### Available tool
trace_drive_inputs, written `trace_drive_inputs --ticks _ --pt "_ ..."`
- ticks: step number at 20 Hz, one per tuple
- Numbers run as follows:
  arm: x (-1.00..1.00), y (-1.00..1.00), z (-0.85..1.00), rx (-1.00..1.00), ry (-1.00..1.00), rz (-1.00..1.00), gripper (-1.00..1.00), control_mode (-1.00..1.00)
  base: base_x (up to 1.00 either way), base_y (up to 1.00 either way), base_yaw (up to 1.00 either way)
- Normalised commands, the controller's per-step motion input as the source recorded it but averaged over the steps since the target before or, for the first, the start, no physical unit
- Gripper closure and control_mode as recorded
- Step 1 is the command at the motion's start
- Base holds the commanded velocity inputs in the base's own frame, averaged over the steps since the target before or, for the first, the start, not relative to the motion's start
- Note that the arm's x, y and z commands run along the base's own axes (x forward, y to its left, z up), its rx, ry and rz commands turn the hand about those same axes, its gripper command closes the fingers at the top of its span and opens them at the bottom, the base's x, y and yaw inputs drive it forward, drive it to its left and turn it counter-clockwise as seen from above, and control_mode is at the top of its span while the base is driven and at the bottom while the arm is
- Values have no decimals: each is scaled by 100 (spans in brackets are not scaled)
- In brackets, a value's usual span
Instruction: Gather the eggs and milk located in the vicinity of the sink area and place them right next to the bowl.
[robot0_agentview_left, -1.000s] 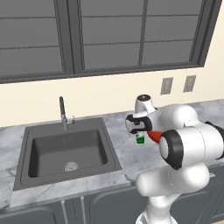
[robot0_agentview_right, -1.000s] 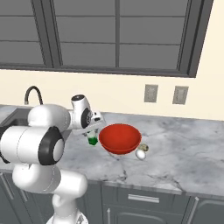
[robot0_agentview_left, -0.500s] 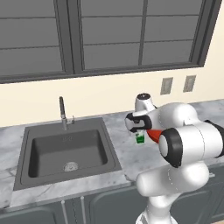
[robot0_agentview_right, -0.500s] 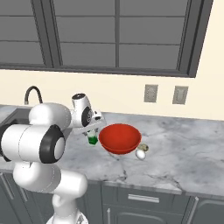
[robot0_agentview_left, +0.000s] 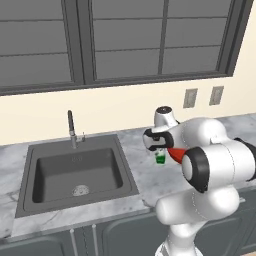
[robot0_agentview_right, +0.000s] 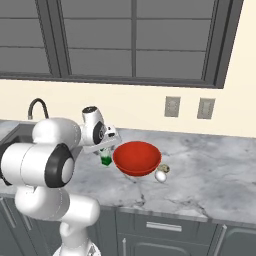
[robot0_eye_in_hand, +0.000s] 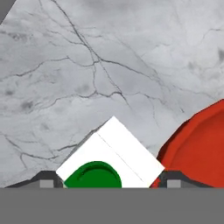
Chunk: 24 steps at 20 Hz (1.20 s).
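Grey marble counter (robot0_agentview_right: 210, 175) is seen with the milk (robot0_agentview_right: 105, 159) set just left of the red bowl (robot0_agentview_right: 137, 158), and an egg (robot0_agentview_right: 160, 175) at its right. The gripper (robot0_eye_in_hand: 106, 180) is spread apart around the carton, so little seems left.

**Milk, egg, bowl and sink on the marble counter**

The milk (robot0_agentview_right: 105, 159), white above and green below, is stood upright just beside the glossy red bowl (robot0_agentview_right: 137, 158). A white egg (robot0_agentview_right: 160, 176) is laid at the bowl's opposite side. The dark sink (robot0_agentview_left: 77, 176) is set well apart.
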Motion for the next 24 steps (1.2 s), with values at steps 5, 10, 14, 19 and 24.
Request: trace_drive_inputs --ticks 5,10,14,19,24 --pt "-5 -6 9 0 0 0 -100 -100 0 0 0" --pt "-18 -8 38 0 0 0 -100 -100 0 0 0" --pt "-61 -6 32 0 -1 0 -100 -100 0 0 0" --pt "-90 -14 13 2 -5 -6 -100 -100 0 0 0" --pt "-75 -23 35 9 -13 -17 -100 -100 0 0 0"
